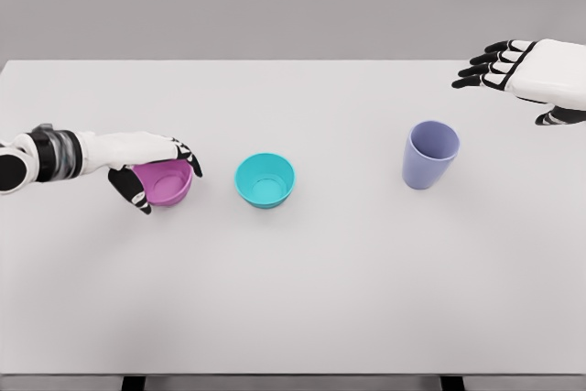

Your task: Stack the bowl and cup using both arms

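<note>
— How many vessels are seen on the white table (302, 299)?

— Three are counted: two bowls and one cup. A pink bowl (167, 184) is placed at the left, a teal bowl (265, 179) near the middle, just to the right of the pink one but apart from it, and a lavender cup (429, 154) well apart at the right.

— Is anything held in them?

— All three are set upright with the openings upward. Nothing is seen inside the teal bowl or the cup; part of the pink bowl's inside is hidden by the hand.

— How are the hands placed?

— The left hand (151, 160) is laid over the pink bowl, its fingers curled round the rim and wall. The right hand (522, 70) is held above the far right corner, fingers loosely extended, with nothing grasped.
</note>
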Controlling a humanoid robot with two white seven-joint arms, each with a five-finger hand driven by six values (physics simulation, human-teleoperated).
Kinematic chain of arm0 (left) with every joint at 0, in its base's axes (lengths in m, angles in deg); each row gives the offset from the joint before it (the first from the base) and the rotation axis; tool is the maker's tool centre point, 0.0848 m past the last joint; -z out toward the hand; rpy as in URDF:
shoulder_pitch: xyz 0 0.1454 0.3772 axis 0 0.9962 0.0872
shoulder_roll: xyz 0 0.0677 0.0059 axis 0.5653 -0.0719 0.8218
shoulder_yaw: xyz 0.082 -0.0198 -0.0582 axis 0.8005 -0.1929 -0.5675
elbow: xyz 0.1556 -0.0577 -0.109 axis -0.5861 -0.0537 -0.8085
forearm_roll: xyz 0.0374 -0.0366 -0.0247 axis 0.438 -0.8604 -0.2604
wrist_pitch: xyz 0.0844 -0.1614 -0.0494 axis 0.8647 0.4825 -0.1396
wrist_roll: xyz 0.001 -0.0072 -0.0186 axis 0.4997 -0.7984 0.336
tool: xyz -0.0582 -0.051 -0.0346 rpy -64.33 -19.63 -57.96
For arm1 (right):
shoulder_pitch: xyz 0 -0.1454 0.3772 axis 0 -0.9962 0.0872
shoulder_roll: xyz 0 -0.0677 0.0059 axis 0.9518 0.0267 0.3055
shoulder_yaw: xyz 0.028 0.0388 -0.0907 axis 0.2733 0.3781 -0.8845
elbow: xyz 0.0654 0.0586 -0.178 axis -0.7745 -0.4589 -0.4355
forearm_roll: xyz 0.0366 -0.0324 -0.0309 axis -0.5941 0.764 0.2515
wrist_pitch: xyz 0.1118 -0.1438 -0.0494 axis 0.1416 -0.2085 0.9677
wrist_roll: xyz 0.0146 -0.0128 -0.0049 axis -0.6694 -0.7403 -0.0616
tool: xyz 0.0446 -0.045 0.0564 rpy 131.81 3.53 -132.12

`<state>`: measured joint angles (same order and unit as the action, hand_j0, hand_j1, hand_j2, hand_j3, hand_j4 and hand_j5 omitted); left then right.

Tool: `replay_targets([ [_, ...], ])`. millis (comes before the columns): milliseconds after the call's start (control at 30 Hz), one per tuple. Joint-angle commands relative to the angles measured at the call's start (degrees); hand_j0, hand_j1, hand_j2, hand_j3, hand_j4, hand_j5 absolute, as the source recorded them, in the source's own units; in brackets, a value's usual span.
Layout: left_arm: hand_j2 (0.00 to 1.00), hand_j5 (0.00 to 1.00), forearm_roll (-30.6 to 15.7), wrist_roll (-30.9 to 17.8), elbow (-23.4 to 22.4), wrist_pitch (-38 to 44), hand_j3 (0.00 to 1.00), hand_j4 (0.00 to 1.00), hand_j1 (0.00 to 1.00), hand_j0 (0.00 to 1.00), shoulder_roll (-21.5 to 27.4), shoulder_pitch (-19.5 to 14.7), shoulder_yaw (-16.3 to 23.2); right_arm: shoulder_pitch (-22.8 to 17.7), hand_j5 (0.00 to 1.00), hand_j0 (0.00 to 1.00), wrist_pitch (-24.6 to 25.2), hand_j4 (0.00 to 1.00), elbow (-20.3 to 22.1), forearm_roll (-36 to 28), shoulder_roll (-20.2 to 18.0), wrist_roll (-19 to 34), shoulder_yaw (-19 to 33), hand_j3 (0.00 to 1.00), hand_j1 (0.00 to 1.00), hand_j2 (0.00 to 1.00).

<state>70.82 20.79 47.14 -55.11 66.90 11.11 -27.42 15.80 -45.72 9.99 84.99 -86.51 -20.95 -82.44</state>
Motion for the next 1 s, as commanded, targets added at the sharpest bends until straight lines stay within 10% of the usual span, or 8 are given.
replay_targets([
  [0,0.69,0.69,-0.1,0.0,0.6,0.0,0.69,0.69,0.69,0.69,0.2,0.0,-0.1,0.0,1.0,1.0,0.2,1.0,0.0,-0.2,-0.1,0.0,0.0,1.0,1.0,1.0],
  [967,0.67,0.67,-0.2,0.0,5.6,-7.1,0.67,0.67,0.67,0.67,0.2,-5.3,0.0,0.0,1.0,1.0,0.2,1.0,0.0,-0.2,-0.1,0.0,0.0,1.0,1.0,1.0],
])
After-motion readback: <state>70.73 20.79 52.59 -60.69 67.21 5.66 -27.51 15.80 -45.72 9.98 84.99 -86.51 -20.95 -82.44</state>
